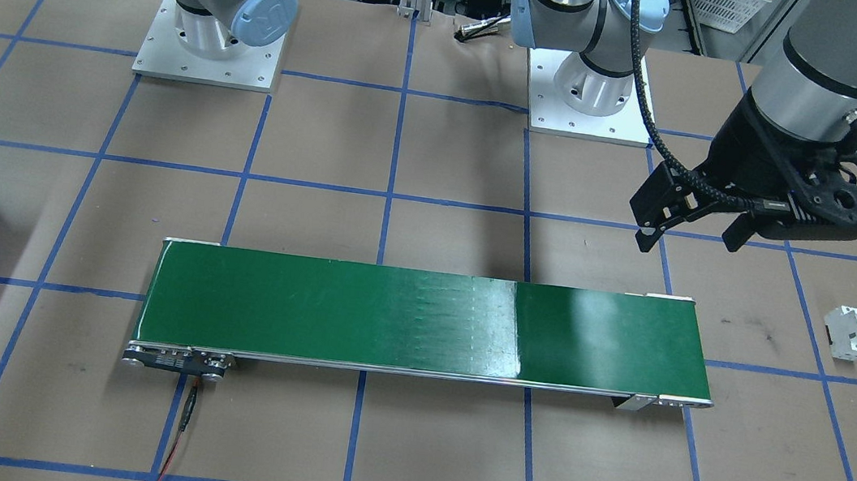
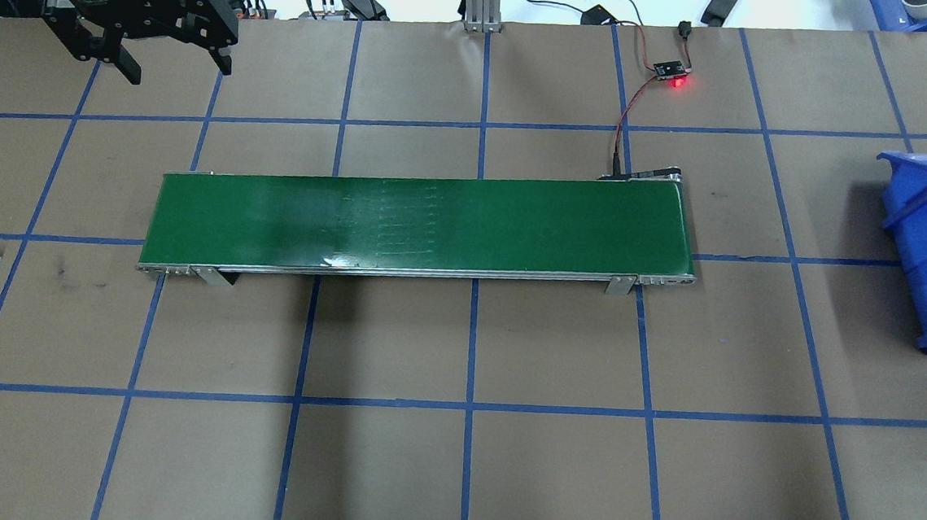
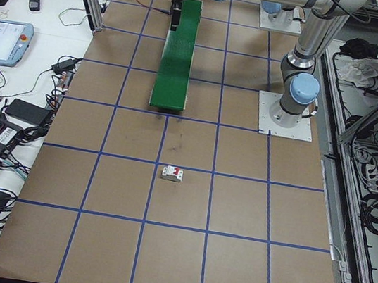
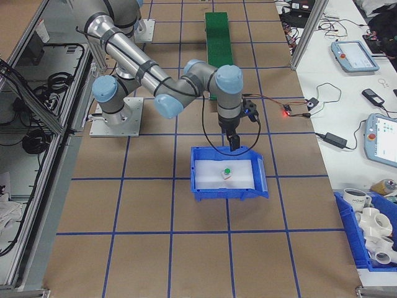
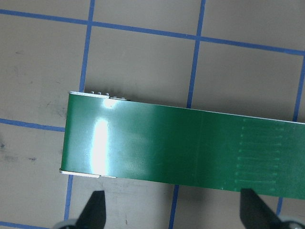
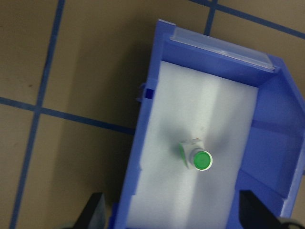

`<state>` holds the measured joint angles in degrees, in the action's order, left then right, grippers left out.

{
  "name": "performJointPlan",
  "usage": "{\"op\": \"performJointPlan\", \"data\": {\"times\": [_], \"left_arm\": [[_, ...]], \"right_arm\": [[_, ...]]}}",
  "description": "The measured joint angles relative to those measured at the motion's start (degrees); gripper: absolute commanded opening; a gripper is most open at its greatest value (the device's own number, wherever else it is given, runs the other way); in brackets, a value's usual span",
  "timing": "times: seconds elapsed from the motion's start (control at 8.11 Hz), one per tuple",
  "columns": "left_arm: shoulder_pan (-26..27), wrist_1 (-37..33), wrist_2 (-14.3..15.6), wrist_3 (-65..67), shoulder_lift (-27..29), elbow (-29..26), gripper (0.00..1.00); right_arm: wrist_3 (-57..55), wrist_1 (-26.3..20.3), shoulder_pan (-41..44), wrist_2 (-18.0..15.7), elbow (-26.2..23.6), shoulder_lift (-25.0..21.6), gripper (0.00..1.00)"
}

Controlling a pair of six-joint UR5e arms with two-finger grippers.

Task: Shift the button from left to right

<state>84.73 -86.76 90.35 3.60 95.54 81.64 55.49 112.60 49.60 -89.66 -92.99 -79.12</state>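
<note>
The button (image 6: 196, 156) lies on the white pad inside the blue bin (image 6: 281, 143) at the surface's right end, green cap up (it looks delivered to me). The right hand (image 6: 169, 214) hangs above it, fingers spread wide, holding nothing. The left hand (image 1: 693, 228) hovers beyond the green belt's (image 1: 418, 321) left end, fingers also apart and empty. To finish well, I'd lift the right arm straight up, keeping its fingers off the bin's walls.

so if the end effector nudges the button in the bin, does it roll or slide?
Likely slides: the button stands upright, round green cap showing. It looks small and light, so easily knocked. The bin's white liner looks soft and may damp it.
</note>
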Motion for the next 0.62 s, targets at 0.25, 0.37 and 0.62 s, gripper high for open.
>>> {"op": "performJointPlan", "data": {"times": [0.25, 0.37, 0.62], "left_arm": [[0.0, 0.01, 0.0, 0.0, 0.0, 0.0, 1.0], [0.0, 0.0, 0.03, 0.0, 0.0, 0.01, 1.0], [0.0, -0.06, 0.08, -0.01, 0.0, 0.0, 1.0]], "right_arm": [[-8.42, -9.18, 5.89, -0.07, 0.27, -6.26, 1.0], [-14.24, -13.05, 9.48, 0.02, 0.57, -8.51, 1.0], [-28.34, -17.17, 19.37, -0.17, 0.99, -11.68, 1.0]]}}
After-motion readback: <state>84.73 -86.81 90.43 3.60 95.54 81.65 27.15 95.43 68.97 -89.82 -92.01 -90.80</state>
